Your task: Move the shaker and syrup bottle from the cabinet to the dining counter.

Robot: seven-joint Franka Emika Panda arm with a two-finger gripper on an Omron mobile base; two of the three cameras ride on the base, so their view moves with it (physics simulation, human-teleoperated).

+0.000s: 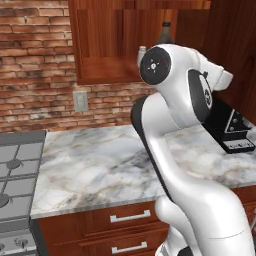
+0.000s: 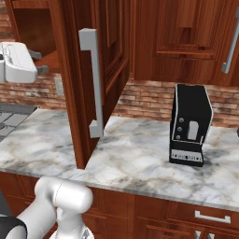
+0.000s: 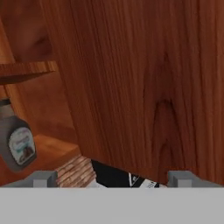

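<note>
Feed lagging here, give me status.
End effector open, empty. Syrup bottle and shaker on cabinet shelf. Open cabinet door close ahead.

Brown syrup bottle (image 3: 16,142) upright in open cabinet (image 1: 107,70); shaker (image 1: 141,54) beside

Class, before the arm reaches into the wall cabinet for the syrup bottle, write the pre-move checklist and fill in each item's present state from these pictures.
1. Cabinet door open: ok; it stands swung out over the countertop.
2. Gripper open and empty: ok; the fingers stand wide apart with nothing between them.
3. Syrup bottle upright on the shelf: ok.
4. Gripper lined up with the bottle: not ok; the hand view faces the door's inner wood, with the bottle at its far left.
5. Shaker free to grasp: cannot tell; the arm hides most of it.
6. Coffee machine out of the way: ok; it stands right of the door.
</note>
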